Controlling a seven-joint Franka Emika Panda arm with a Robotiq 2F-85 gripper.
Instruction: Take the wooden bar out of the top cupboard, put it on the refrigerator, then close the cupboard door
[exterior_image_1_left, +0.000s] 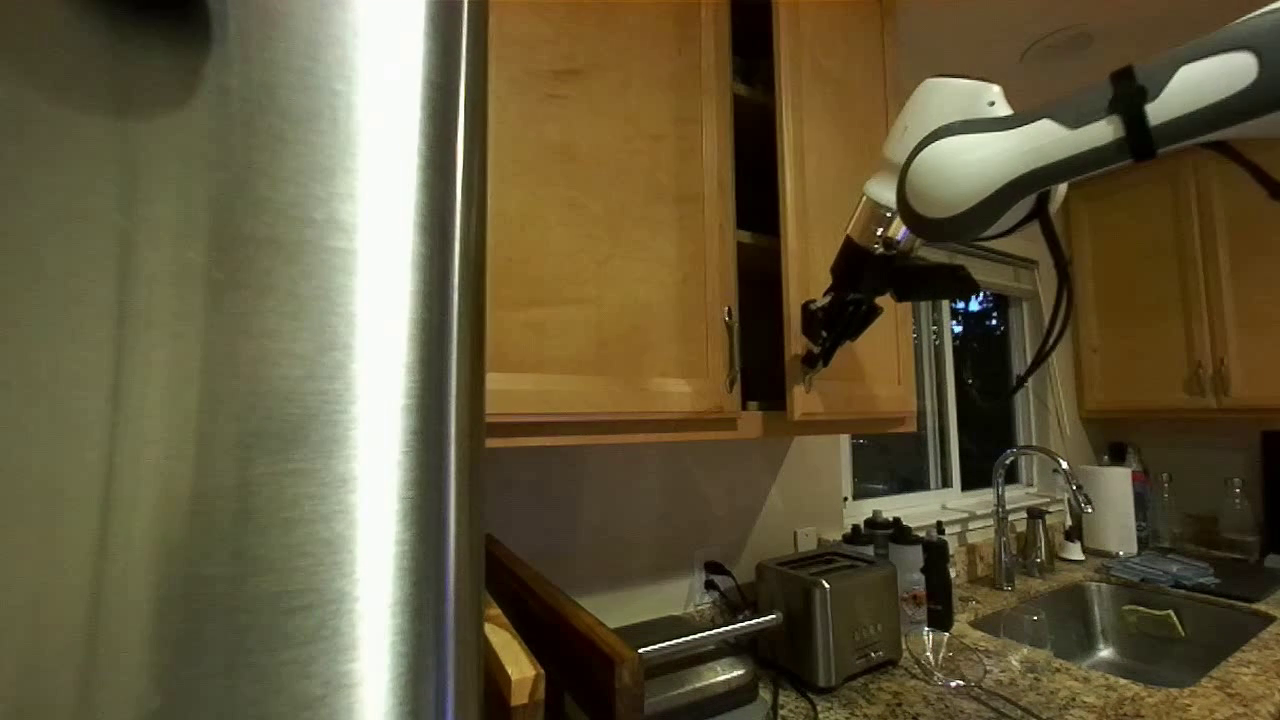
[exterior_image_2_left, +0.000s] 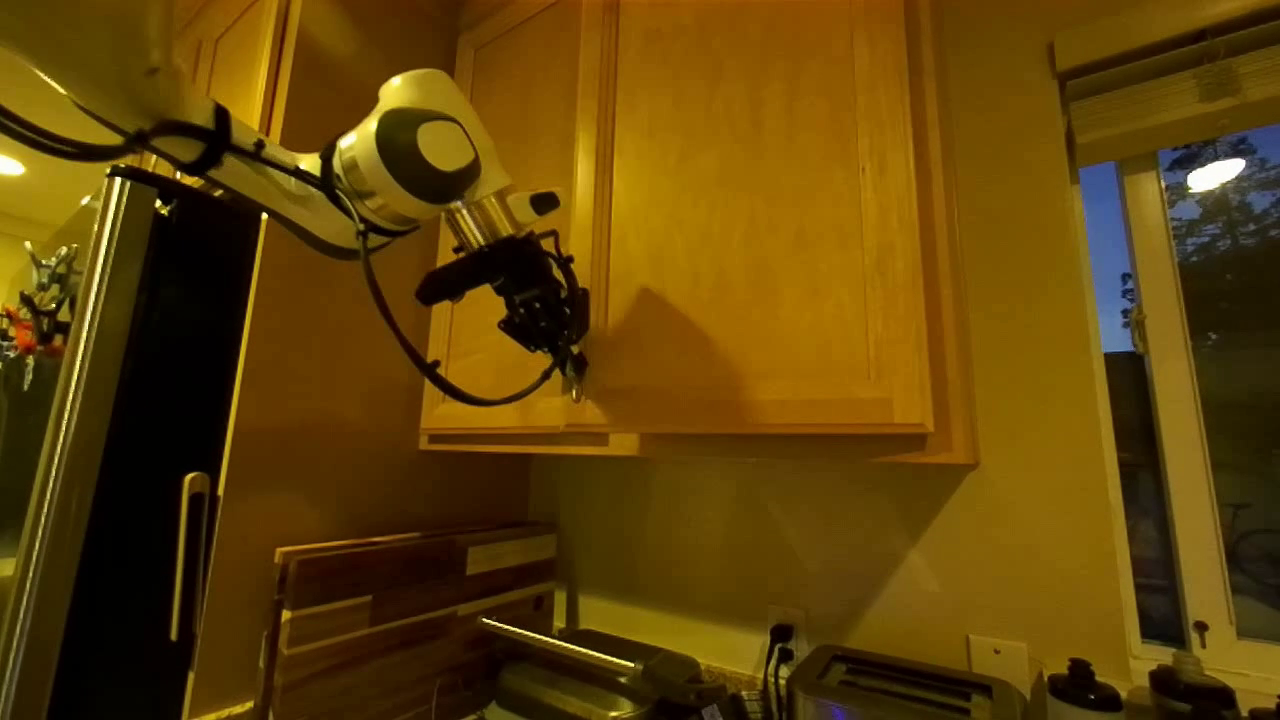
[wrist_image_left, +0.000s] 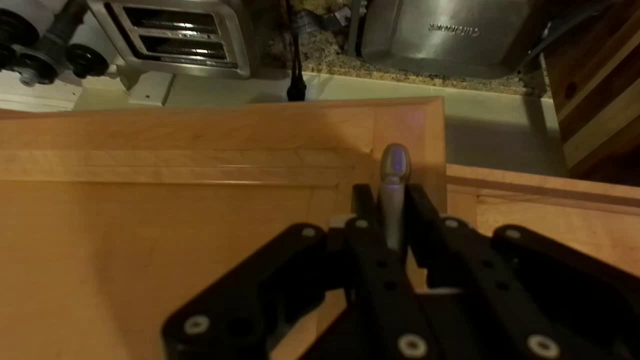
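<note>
my gripper (wrist_image_left: 391, 201) clamped on the handle (wrist_image_left: 395, 164), cupboard door (exterior_image_1_left: 825, 200) ajar.
opening, i judge: pull slowly along its swing, turning with the handle. refrigerator (exterior_image_1_left: 250, 420) at nine o'clock in an exterior view; wooden bar not visible.

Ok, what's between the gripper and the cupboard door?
The metal handle. The wrist view shows the gripper closed on it, with the cupboard door right behind; I see nothing else there.
</note>
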